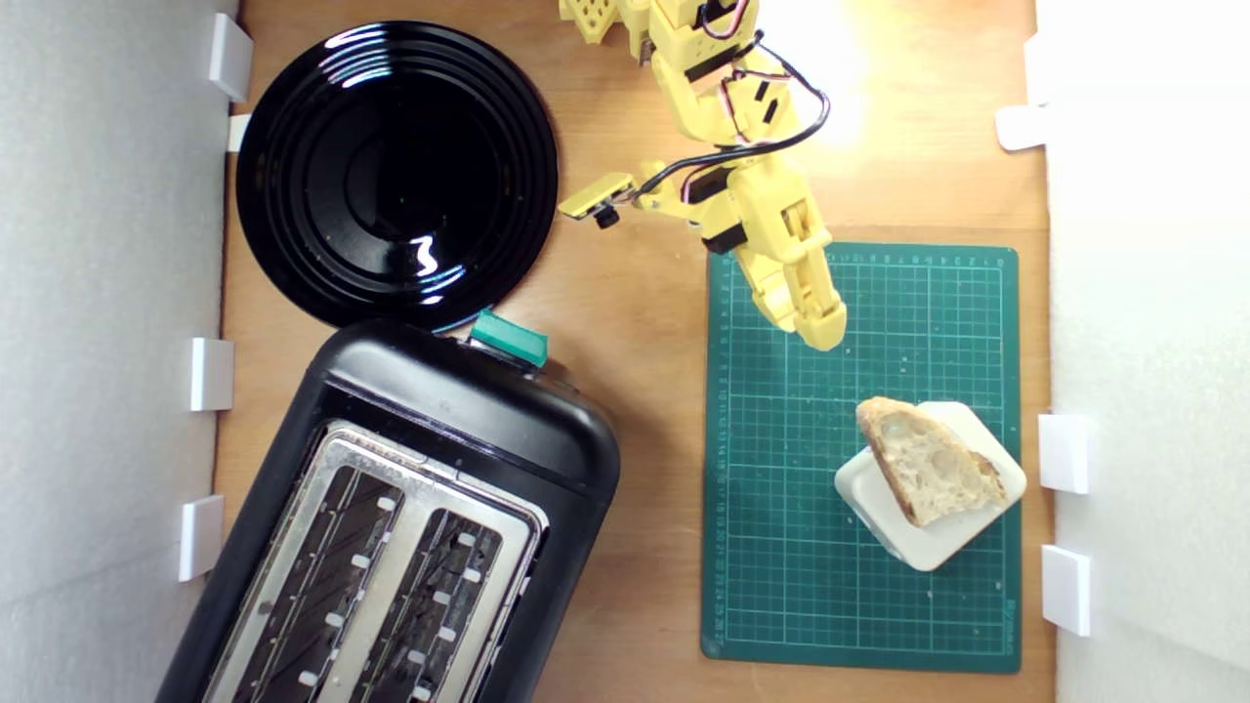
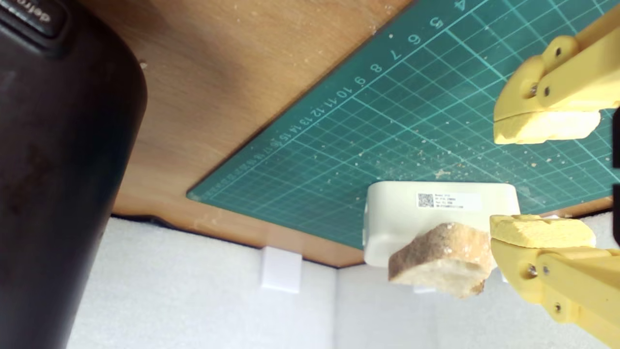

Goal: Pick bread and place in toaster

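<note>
Spread gripper [image 2: 545,177] hovers near bread [image 1: 930,461] (perched on a white block [image 1: 962,537]); a nudge could topple it.

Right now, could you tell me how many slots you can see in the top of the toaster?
2, side by side in the toaster's silver top plate: one slot toward the exterior view's left, the other slot toward its right. The frame cuts off their lower ends.

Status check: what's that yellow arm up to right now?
Yellow gripper open, empty. Wedge-shaped bread slice untouched on cream-white block. Nothing blocking.
</note>
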Robot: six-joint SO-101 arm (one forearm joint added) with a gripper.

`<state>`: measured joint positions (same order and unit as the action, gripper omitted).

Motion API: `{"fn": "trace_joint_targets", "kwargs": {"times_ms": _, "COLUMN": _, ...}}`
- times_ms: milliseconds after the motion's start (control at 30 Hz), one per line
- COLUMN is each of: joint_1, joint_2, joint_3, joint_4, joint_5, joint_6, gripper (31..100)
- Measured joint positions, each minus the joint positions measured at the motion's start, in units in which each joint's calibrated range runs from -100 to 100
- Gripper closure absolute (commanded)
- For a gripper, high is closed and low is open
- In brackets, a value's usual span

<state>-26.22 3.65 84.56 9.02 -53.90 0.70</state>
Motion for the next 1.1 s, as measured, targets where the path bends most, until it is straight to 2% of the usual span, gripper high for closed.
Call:
{"fn": "trace_joint_targets", "kwargs": {"times_ms": 133, "joint_1": 0.0, "joint_2": 2.1, "joint_3": -0.92, "joint_4": -0.53, "joint_5": -1.95, "joint_6": 0.0, "gripper": 48.5}}
{"fn": "trace_joint_targets", "kwargs": {"times_ms": 233, "joint_1": 0.0, "joint_2": 2.77, "joint_3": -1.11, "joint_4": -0.36, "joint_5": -2.63, "joint_6": 0.0, "gripper": 45.6}}
{"fn": "trace_joint_targets", "kwargs": {"times_ms": 733, "joint_1": 0.0, "joint_2": 3.19, "joint_3": -5.27, "joint_4": -0.18, "joint_5": -2.63, "joint_6": -0.1, "gripper": 45.0}}
{"fn": "trace_joint_targets", "kwargs": {"times_ms": 1100, "joint_1": -0.46, "joint_2": 11.59, "joint_3": -9.62, "joint_4": -0.27, "joint_5": -8.73, "joint_6": -0.88, "gripper": 44.9}}
